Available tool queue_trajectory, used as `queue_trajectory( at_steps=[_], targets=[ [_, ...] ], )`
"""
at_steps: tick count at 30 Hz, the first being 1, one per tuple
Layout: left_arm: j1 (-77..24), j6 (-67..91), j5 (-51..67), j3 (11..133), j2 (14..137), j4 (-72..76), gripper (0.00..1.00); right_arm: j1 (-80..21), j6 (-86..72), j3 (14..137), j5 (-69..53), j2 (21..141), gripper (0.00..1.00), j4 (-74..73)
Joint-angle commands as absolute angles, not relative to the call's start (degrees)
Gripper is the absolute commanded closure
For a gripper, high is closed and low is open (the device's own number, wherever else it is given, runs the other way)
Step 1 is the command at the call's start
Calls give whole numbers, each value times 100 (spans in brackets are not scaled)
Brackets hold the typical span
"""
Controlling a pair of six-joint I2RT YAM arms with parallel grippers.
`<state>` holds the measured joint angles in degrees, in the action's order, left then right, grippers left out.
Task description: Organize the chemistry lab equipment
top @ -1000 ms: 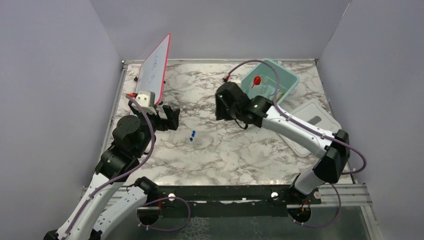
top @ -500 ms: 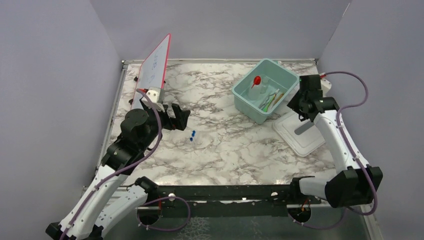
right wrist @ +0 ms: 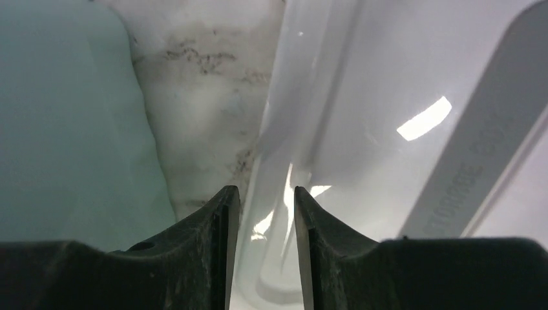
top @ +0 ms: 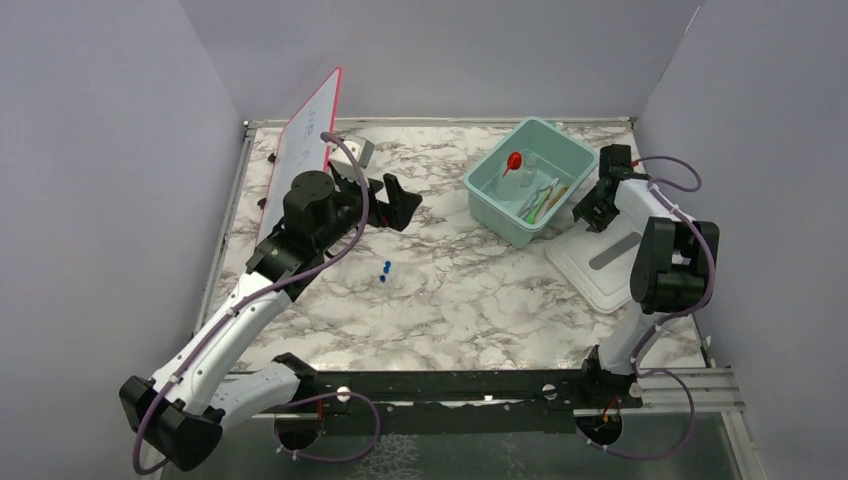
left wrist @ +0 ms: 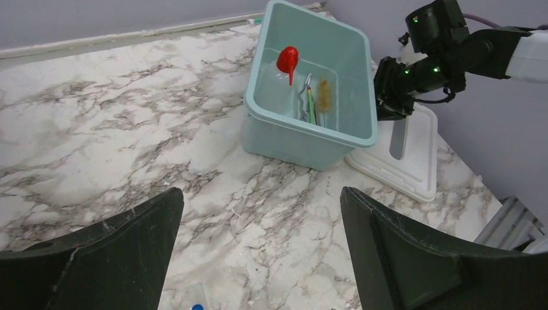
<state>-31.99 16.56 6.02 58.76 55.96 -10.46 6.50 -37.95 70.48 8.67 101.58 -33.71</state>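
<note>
The pale teal tub holds a bottle with a red spouted cap, a tan-bristled brush and thin metal and coloured tools. Blue-capped tubes lie on the marble left of centre, and one blue cap shows at the bottom edge of the left wrist view. My left gripper hangs open and empty above the marble, pointing toward the tub. My right gripper is down at the white lid. Its narrow jaws straddle the lid's rim beside the tub. I cannot see whether the pads press on it.
A pink-edged whiteboard leans at the back left, close behind my left arm. The lid lies flat right of the tub, near the right wall. Grey walls enclose three sides of the marble top.
My right arm swung from the tub's left side across to the lid, and its jaws narrowed. My left arm reached forward and right, from beside the whiteboard toward the table's middle.
</note>
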Motion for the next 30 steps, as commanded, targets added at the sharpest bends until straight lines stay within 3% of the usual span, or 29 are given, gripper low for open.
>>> queue_trajectory(
  at_steps=[1,19,24,27,30],
  targets=[
    [-3208,1930,1223,6124,5931,-522,7,700,-3966,7444,870,10568,59,-2982],
    [-3242,1916,1195,6140,6349,-365,8,702,-4657,7587,2411,10962,57,-3876],
    [-3260,1917,1180,6141,6441,-354,8,703,-4442,7621,2032,11302,58,-3700],
    [-3298,1909,1200,6175,6518,-329,8,703,-4421,7681,1698,11506,64,-3657],
    [-3355,1919,1210,6213,6589,-326,8,703,-4411,7600,1560,11412,83,-3525]
  ],
)
